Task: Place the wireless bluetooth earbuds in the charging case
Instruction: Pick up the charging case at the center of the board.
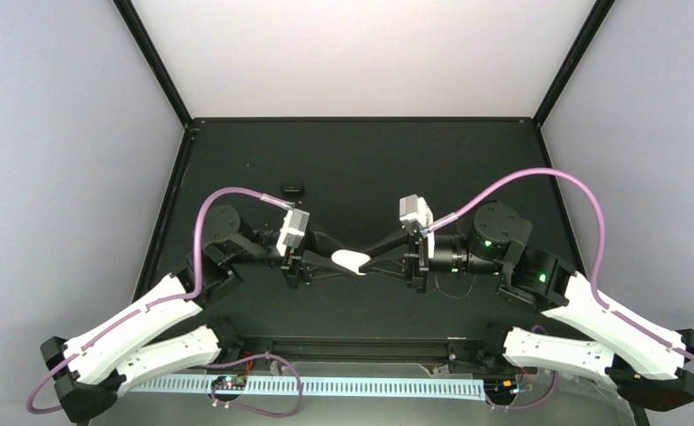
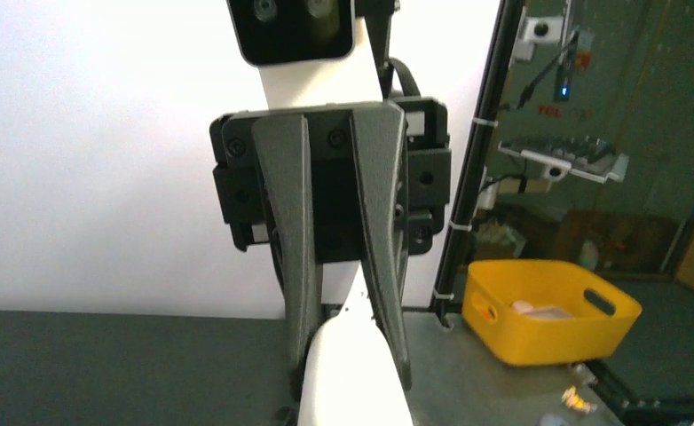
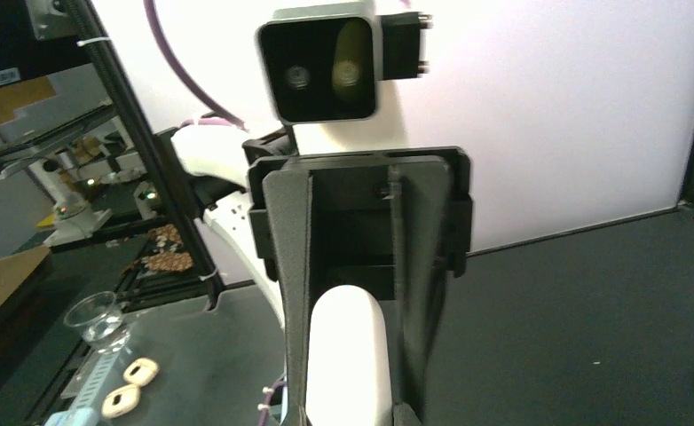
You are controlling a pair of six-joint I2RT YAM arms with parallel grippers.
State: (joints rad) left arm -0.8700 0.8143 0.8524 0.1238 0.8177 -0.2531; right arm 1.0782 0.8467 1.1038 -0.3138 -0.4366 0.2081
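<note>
Charging case, a smooth white oval, sits at the middle of the black desk between the two arms, caught from both sides. The left claw reaches it from the left and the right claw from the right, so their tips meet at the case. Whether the case rests on the desk or hangs above it cannot be told.

In the left wrist view the right claw faces the camera. Its two grey fingers narrow down onto the white case and press against it on either side, so this claw is clamped on it.

In the right wrist view the left claw faces the camera, set narrow, with the rounded end of the case between its fingers. One finger lies against the case and a dark sliver shows at the other, so I cannot tell whether it grips.

A small black oval object lies on the far part of the desk, well apart from the case. A yellow bin stands beyond the desk.
</note>
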